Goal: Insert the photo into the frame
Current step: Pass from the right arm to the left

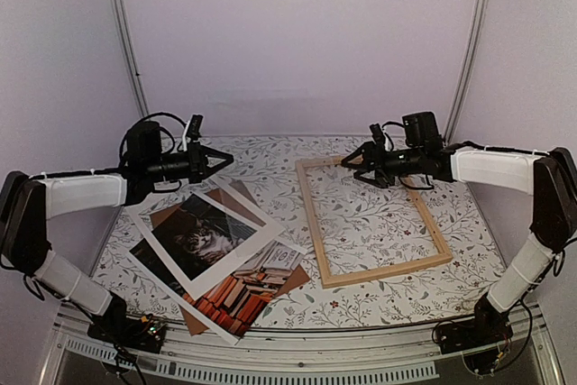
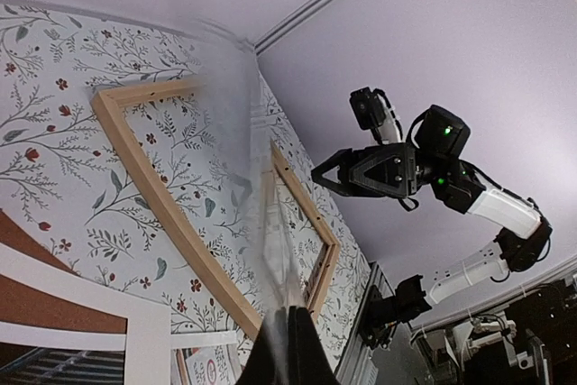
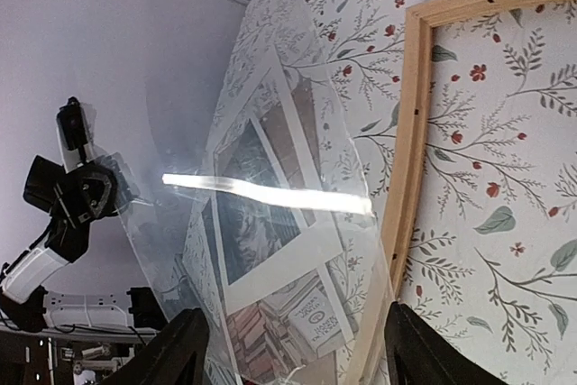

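The photo, a cat among books, lies on the table at the left under a white mat. The wooden frame lies to its right, with nothing inside it. A clear sheet hangs in the air between the arms. My left gripper is shut on one edge of the sheet. My right gripper is open, its fingers wide apart on either side of the sheet's other edge. Through the sheet the photo shows. From above, the left gripper and right gripper face each other.
A brown backing board lies under the mat and photo. The floral tablecloth covers the table. White walls stand close behind and at both sides. The frame's bar runs below the sheet.
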`<state>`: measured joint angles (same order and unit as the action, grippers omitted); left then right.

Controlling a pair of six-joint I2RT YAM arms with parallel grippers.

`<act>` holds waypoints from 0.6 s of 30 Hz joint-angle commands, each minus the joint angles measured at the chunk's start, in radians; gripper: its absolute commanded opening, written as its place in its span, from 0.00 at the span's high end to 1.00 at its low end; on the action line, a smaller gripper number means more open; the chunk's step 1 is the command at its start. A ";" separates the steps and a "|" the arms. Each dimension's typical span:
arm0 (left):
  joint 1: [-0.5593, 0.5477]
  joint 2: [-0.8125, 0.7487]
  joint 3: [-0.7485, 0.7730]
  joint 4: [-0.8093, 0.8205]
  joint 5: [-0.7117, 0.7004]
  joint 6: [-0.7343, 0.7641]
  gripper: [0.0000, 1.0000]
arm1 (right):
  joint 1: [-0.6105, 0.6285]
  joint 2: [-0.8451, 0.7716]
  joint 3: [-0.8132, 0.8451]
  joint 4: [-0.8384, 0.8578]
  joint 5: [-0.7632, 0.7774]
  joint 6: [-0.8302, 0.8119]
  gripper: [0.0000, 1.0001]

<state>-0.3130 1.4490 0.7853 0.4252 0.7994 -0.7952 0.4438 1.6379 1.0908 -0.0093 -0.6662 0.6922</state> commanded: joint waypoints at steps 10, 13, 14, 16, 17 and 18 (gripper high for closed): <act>0.005 -0.139 0.164 -0.304 -0.009 0.124 1.00 | -0.197 -0.015 0.109 -0.444 0.532 -0.329 0.24; 0.005 -0.163 0.189 -0.336 -0.012 0.134 1.00 | -0.235 0.025 0.114 -0.479 0.602 -0.375 0.24; 0.005 -0.169 0.198 -0.347 -0.016 0.137 1.00 | -0.250 0.035 0.113 -0.484 0.612 -0.387 0.24; 0.005 -0.180 0.216 -0.366 -0.023 0.148 1.00 | -0.275 0.066 0.113 -0.496 0.631 -0.411 0.25; 0.005 -0.184 0.224 -0.375 -0.026 0.154 1.00 | -0.286 0.081 0.114 -0.500 0.636 -0.419 0.25; 0.005 -0.187 0.233 -0.381 -0.026 0.160 1.00 | -0.294 0.094 0.113 -0.503 0.637 -0.430 0.25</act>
<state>-0.3130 1.2964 0.9653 0.0868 0.7856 -0.6807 0.1886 1.6756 1.1873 -0.4412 -0.1249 0.3424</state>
